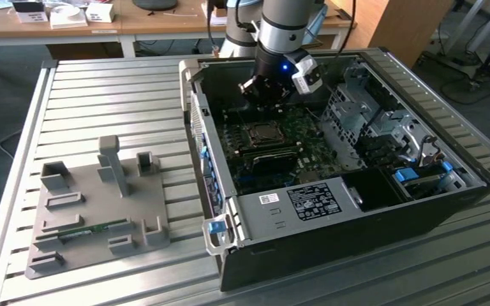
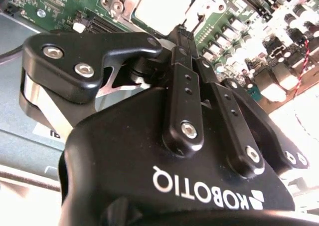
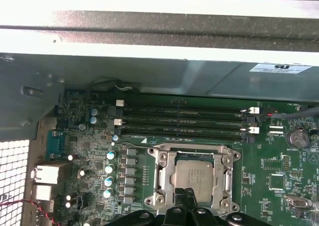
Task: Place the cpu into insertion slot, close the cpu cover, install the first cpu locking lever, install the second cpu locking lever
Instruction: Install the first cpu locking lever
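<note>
The cpu [image 3: 197,178] lies flat in the insertion slot [image 1: 259,134] on the green motherboard, its silver-grey top facing up. The cpu cover [image 3: 160,178], a silvery frame, lies down around it. My gripper [image 3: 188,196] hovers at the socket's edge, with its black fingertips just over the cpu's rim. In the second wrist view the gripper [image 2: 182,35] is shut, its fingers pressed together with nothing visible between them, and the cpu [image 2: 162,6] sits just beyond the tips. In the exterior view the gripper [image 1: 268,104] hangs inside the open case, behind the socket.
Black memory slots [image 3: 184,121] run beside the socket, close to the case wall [image 3: 149,71]. Drive cages [image 1: 372,127] fill the case at the exterior view's right. A grey fixture tray [image 1: 92,210] holding a memory stick sits on the slatted table [image 1: 100,102] at the left.
</note>
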Robot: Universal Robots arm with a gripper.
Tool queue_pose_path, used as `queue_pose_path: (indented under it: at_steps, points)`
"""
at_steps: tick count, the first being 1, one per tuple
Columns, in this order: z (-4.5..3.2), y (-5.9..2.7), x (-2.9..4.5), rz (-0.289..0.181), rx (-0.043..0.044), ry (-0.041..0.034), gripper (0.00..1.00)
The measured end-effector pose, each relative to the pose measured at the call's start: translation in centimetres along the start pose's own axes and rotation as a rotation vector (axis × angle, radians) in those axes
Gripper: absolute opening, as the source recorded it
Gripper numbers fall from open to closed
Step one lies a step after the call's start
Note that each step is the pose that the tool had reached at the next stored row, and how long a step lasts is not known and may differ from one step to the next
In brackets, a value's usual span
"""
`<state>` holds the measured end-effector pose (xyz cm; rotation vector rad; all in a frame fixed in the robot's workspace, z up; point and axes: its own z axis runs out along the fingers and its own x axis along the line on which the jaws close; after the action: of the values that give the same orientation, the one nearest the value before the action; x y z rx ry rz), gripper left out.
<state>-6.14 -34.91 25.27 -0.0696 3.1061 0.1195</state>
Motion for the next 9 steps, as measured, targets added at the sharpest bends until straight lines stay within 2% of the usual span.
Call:
queue_pose_path:
  at_steps: [9]
  points:
    - [-0.04,0.1,2.07,0.0,0.0,-0.0047,0.11]
